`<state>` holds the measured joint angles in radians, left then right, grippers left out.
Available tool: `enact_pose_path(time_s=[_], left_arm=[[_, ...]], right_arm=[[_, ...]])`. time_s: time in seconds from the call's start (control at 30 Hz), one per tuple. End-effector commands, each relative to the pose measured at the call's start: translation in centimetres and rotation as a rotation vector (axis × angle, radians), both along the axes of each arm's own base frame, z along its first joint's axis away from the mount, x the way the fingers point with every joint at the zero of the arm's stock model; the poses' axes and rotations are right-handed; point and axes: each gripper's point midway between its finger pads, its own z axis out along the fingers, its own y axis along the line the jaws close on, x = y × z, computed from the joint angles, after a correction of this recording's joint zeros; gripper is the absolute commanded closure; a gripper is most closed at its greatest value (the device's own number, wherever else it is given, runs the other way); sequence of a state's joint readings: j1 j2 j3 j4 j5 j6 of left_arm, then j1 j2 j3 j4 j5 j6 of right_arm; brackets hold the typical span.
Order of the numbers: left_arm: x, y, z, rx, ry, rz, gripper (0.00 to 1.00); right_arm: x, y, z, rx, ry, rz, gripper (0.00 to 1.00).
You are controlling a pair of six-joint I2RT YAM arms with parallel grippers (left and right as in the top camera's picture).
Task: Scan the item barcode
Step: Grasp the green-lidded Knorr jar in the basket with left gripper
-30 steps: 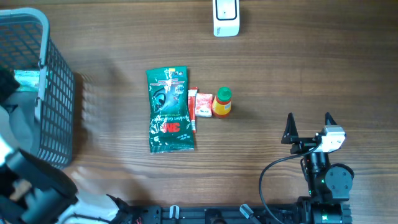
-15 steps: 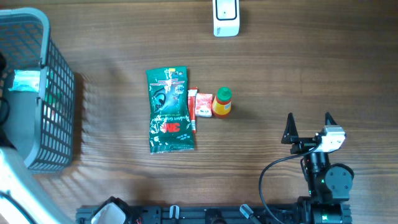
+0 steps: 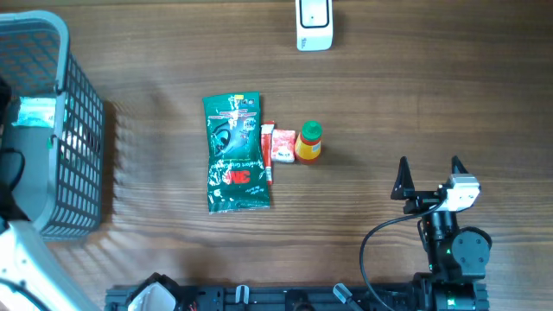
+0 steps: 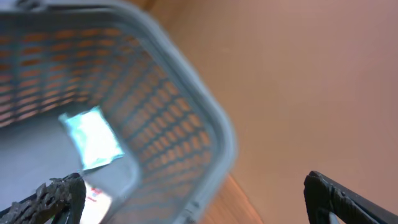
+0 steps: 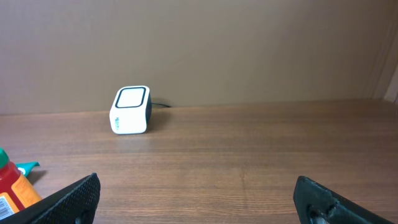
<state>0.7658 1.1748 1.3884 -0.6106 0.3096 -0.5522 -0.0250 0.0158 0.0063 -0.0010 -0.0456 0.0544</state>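
The left arm [image 3: 19,263] is cut off by the edge of the overhead view, and its claw cannot be made out there. The left wrist view is blurred, yet it shows the left claw [image 4: 193,186] with its fingers [image 4: 53,196] spread wide and nothing between them, above the grey mesh basket [image 3: 82,130]. A teal packet [image 4: 92,138] lies on the basket floor, below this claw and apart from it; its print is too blurred to read.

Toward the middle of the tabletop [image 3: 415,86] lie a green packet [image 3: 233,154], a small red and white box [image 3: 278,145] just beside its right edge, and an orange bottle [image 3: 308,142] with a green cap next to the box. Their labels are too small to read. The white scanner [image 3: 314,24] stands at the far edge, its top cut off by the frame.

At the right, the right claw [image 3: 429,173] sits with fingers apart and empty, well apart from the three items. In its wrist view part of the bottle shows at the left edge, and the whole scanner further back.
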Motion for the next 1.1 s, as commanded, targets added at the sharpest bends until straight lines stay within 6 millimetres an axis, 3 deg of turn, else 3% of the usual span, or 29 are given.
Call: enact_pose_path(time_s=[0.0, 0.17, 0.3, 0.43, 0.57, 0.7, 1.07], left_arm=[[0.8, 3.0, -3.4, -0.084, 0.068, 0.118, 0.00], [2.4, 5.2, -10.3, -0.306, 0.168, 0.211, 0.00], [3.8, 5.6, -16.5, -0.447, 0.281, 0.205, 0.00], [5.7, 6.7, -20.6, -0.230, 0.438, -0.027, 0.00], [5.1, 6.2, -24.7, 0.002, 0.656, -0.318, 0.00], [4.6, 6.3, -26.6, 0.067, 0.738, -0.411, 0.00], [4.3, 5.7, -26.9, 0.242, 0.809, -0.599, 0.00]], right_arm=[[0.0, 0.3, 0.0, -0.008, -0.003, 0.017, 0.00], [0.0, 0.3, 0.0, -0.008, -0.003, 0.017, 0.00], [0.0, 0.3, 0.0, -0.009, -0.003, 0.017, 0.00], [0.0, 0.3, 0.0, -0.009, -0.003, 0.017, 0.00], [0.0, 0.3, 0.0, -0.008, -0.003, 0.017, 0.00], [0.0, 0.3, 0.0, -0.008, -0.003, 0.017, 0.00], [0.0, 0.3, 0.0, -0.009, -0.003, 0.017, 0.00]])
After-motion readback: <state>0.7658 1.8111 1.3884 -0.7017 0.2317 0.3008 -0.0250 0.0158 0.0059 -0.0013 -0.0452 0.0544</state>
